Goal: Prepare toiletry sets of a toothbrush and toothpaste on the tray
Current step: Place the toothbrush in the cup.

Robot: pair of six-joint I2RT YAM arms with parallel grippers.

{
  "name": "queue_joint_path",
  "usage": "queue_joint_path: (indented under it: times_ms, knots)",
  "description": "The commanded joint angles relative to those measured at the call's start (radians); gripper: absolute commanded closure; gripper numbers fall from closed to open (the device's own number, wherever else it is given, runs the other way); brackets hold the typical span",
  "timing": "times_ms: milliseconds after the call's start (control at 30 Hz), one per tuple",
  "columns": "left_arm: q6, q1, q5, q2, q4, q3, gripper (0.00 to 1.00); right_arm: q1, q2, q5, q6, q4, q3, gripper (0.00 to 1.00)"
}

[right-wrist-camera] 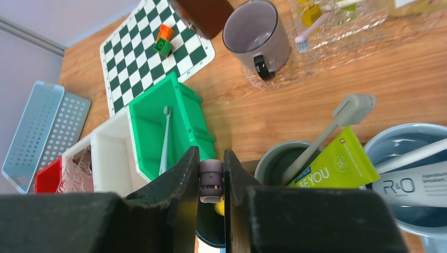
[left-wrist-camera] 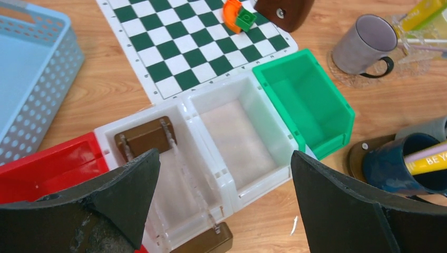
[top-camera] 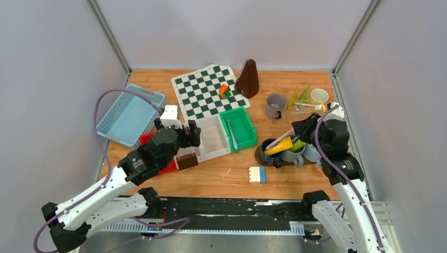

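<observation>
My right gripper (right-wrist-camera: 211, 174) (top-camera: 300, 129) is shut on the mauve end of a pinkish toothbrush (top-camera: 279, 139), which leans into the dark blue mug (top-camera: 269, 154) beside a yellow tube (top-camera: 280, 147). Next to it, the grey-green mug (right-wrist-camera: 274, 158) holds a grey toothbrush (right-wrist-camera: 337, 121) and a green tube (right-wrist-camera: 337, 163). A white tube stands in the light blue mug (right-wrist-camera: 406, 142). The grey mug (top-camera: 275, 104) and pale yellow mug (top-camera: 319, 96) stand on the clear tray (top-camera: 308, 109) at the back right. My left gripper (left-wrist-camera: 224, 179) (top-camera: 194, 134) hangs open over the white bins (left-wrist-camera: 237, 132), holding nothing.
A green bin (right-wrist-camera: 158, 121) holds a white toothbrush (right-wrist-camera: 165, 137). A red bin (left-wrist-camera: 47, 168) sits beside the white bins, and a clear-rodded thing with brown ends lies in the left one and over its front edge. Further off are a blue basket (top-camera: 129, 116), a chessboard (top-camera: 205, 89) with small bricks, a brown cone (top-camera: 248, 79) and a white-blue block (top-camera: 258, 174).
</observation>
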Motion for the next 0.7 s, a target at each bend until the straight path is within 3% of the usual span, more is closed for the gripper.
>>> queue_joint_path:
  times_ms: [0, 200, 467, 567, 667]
  knots:
    - [-0.054, 0.008, -0.087, -0.072, -0.068, -0.026, 0.00, 0.003, 0.033, -0.077, 0.030, 0.086, -0.032, 1.00]
    - [-0.068, 0.009, -0.102, -0.104, -0.096, -0.048, 0.00, 0.002, 0.069, -0.151, 0.061, 0.138, -0.084, 0.96]
    - [-0.059, 0.009, -0.101, -0.079, -0.080, -0.041, 0.00, 0.002, 0.048, -0.154, 0.077, 0.136, -0.107, 0.59]
    - [-0.059, 0.019, -0.090, -0.047, -0.068, -0.023, 0.00, 0.003, 0.009, -0.117, 0.065, 0.118, -0.097, 0.48]
    - [-0.062, 0.046, -0.054, -0.007, -0.058, -0.001, 0.00, 0.003, -0.033, -0.071, 0.043, 0.091, -0.078, 0.44]
